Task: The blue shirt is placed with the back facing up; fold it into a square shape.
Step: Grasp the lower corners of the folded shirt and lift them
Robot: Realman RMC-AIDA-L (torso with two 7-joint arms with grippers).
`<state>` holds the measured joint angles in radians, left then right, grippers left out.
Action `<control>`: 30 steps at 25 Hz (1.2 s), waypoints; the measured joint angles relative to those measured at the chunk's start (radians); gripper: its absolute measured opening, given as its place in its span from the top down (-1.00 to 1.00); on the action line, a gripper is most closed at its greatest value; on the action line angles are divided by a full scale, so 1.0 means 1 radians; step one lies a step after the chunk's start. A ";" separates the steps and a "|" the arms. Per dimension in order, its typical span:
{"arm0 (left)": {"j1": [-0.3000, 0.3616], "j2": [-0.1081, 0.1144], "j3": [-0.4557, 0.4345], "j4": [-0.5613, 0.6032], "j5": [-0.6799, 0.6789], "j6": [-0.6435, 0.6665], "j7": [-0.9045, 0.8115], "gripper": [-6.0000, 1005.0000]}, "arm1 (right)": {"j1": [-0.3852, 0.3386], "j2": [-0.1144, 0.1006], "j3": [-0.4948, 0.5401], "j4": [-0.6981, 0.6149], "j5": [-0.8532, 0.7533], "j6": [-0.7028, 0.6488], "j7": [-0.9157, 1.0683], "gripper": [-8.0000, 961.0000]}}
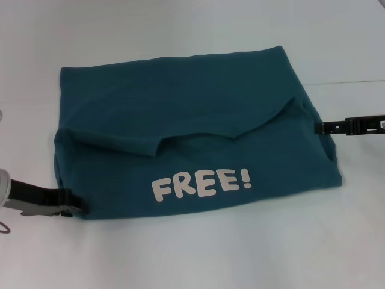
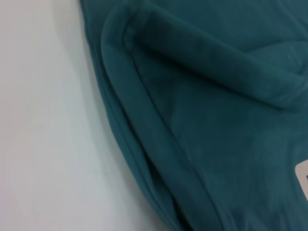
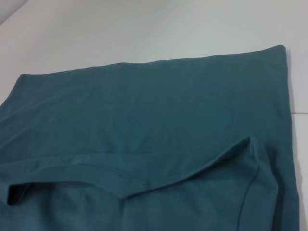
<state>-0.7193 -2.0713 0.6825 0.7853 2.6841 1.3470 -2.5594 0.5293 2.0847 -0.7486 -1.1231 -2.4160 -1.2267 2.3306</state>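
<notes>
Where grippers flank: folded blue shirt (image 1: 180,132)

shirt: the blue shirt (image 1: 198,114), soft matt knit cloth, fine ribbed weave
lettering: "FREE!" print (image 1: 201,182), smooth flat white
table (image 1: 180,259): white, smooth, matt w/ slight sheen
grippers: left gripper (image 1: 72,205) & right gripper (image 1: 322,127), black hard plastic-looking

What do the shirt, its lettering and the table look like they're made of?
Shirt: soft matte knit cloth, likely cotton; it drapes and folds into rounded rolls. Lettering: flat white print, probably vinyl or ink. Table: smooth white surface, faint sheen; material unclear.
</notes>
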 joint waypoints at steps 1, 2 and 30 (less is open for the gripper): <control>0.000 -0.002 0.000 0.001 0.000 0.001 0.004 -0.15 | -0.001 0.000 0.000 0.000 0.000 -0.001 0.001 -0.92; 0.000 -0.002 0.000 0.002 -0.001 0.001 0.005 -0.02 | -0.002 0.000 0.000 0.000 0.000 -0.001 0.002 -0.91; -0.022 -0.001 0.010 0.012 -0.024 0.027 0.060 0.77 | 0.047 0.002 -0.010 0.033 -0.309 -0.090 0.249 -0.90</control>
<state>-0.7414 -2.0724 0.6925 0.7976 2.6599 1.3742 -2.4998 0.5764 2.0864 -0.7584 -1.0896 -2.7249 -1.3167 2.5796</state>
